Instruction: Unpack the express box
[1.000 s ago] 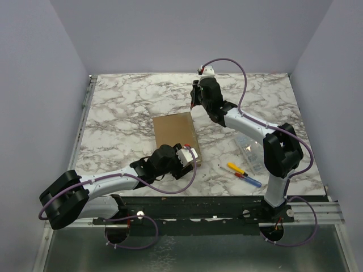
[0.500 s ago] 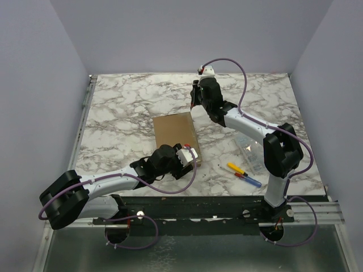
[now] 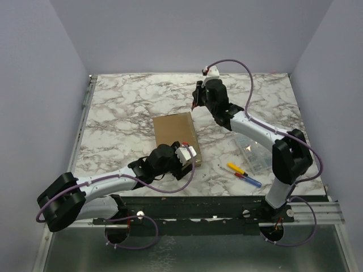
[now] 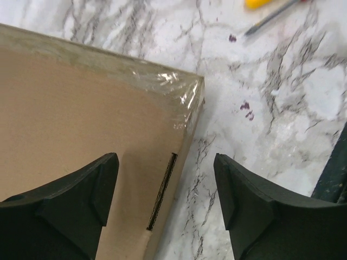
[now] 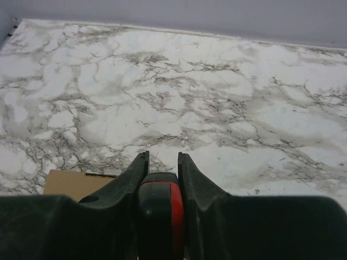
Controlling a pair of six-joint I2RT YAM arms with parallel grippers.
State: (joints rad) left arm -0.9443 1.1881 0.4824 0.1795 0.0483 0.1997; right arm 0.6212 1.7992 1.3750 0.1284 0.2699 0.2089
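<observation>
Straddles near-right edge of express box (image 4: 81, 124) with left gripper (image 4: 165, 168), spread wide, empty. Lies flat on surface (image 4: 271, 108), long axis running away from that gripper. Clamps red-black tool (image 5: 160, 197) in right gripper (image 5: 161, 158) beyond far corner. Left nearer.

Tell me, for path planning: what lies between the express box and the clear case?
Marble tabletop with tools at the near end between express box and clear case, in the top view.
</observation>
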